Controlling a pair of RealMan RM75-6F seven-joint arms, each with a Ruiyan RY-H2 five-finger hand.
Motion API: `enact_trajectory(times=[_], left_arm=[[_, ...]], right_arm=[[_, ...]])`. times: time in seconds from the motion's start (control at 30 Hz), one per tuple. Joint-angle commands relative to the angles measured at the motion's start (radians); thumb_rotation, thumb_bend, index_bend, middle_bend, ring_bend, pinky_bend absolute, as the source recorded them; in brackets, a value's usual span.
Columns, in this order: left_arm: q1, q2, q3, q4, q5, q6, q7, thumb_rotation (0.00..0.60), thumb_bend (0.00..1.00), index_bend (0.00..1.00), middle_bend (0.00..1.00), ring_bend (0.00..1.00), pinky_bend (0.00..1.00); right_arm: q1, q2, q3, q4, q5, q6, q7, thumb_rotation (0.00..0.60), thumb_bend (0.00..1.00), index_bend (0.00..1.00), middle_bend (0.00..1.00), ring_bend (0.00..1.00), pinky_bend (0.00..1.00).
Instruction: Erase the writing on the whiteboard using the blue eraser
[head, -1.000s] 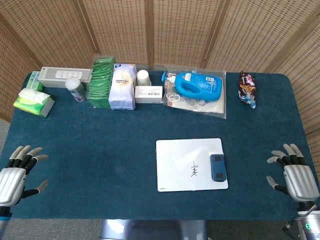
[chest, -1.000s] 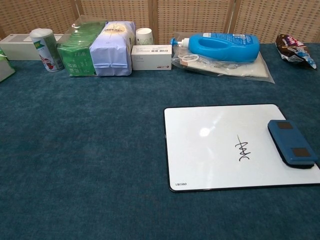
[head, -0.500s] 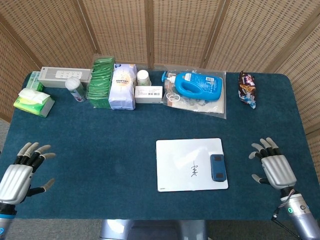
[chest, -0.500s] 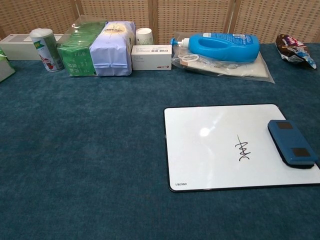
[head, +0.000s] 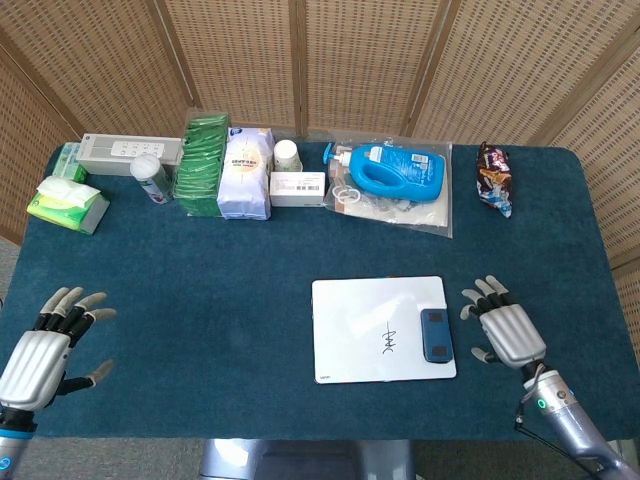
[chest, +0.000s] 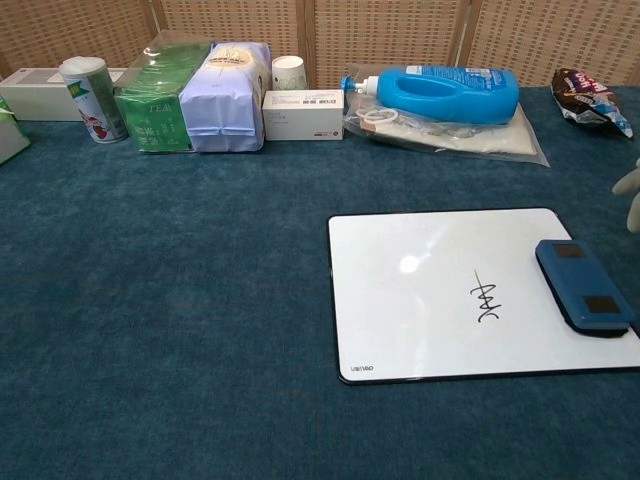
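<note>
The right hand (head: 510, 333) hovers over the blue-carpeted table (head: 200, 260) with fingers spread, holding nothing — just beside the right edge of the one white rectangular whiteboard (head: 370, 320). The single blue rectangular eraser (head: 435, 335) lies on the board's right side, the nearest thing to that hand and not touched by it; one small black scribble (head: 389, 341) sits just past the eraser. Nothing lies between hand and eraser. The left hand (head: 45, 347) is well apart at the table's opposite side, fingers also spread and empty. Along the far edge beyond both hands: one blue detergent bottle (head: 395, 168) lying on a clear bag, one white pouch (head: 246, 173), one dark snack packet (head: 494, 177).
</note>
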Motion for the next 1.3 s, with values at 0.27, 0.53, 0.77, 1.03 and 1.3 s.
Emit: enact_trajectory(times=[0.27, 0.53, 0.77, 1.03, 1.3], left_arm=[[0.01, 0.003, 0.009, 0.011, 0.003, 0.012, -0.019, 0.6, 0.29, 0.28, 0.2, 0.09, 0.0], [0.009, 0.003, 0.008, 0.013, 0.003, 0.015, -0.026, 0.6, 0.29, 0.28, 0.2, 0.09, 0.0], [0.014, 0.004, 0.01, 0.012, 0.002, 0.022, -0.024, 0.6, 0.29, 0.28, 0.2, 0.09, 0.0], [0.013, 0.004, 0.013, 0.002, 0.007, 0.021, -0.009, 0.6, 0.29, 0.28, 0.2, 0.09, 0.0], [0.016, 0.004, 0.012, 0.001, 0.007, 0.026, -0.009, 0.6, 0.29, 0.28, 0.2, 0.09, 0.0]], right_arm=[[0.018, -0.032, -0.025, 0.062, -0.023, 0.011, 0.029, 0.6, 0.08, 0.37, 0.18, 0.0, 0.0], [0.028, -0.079, -0.044, 0.142, -0.045, 0.033, 0.073, 0.6, 0.02, 0.36, 0.18, 0.0, 0.0], [0.038, -0.109, -0.054, 0.194, -0.053, 0.041, 0.106, 0.6, 0.0, 0.36, 0.18, 0.0, 0.0], [0.044, -0.123, -0.065, 0.224, -0.052, 0.048, 0.137, 0.6, 0.0, 0.36, 0.18, 0.0, 0.0], [0.056, -0.14, -0.069, 0.225, -0.055, 0.049, 0.145, 0.6, 0.0, 0.35, 0.17, 0.0, 0.0]])
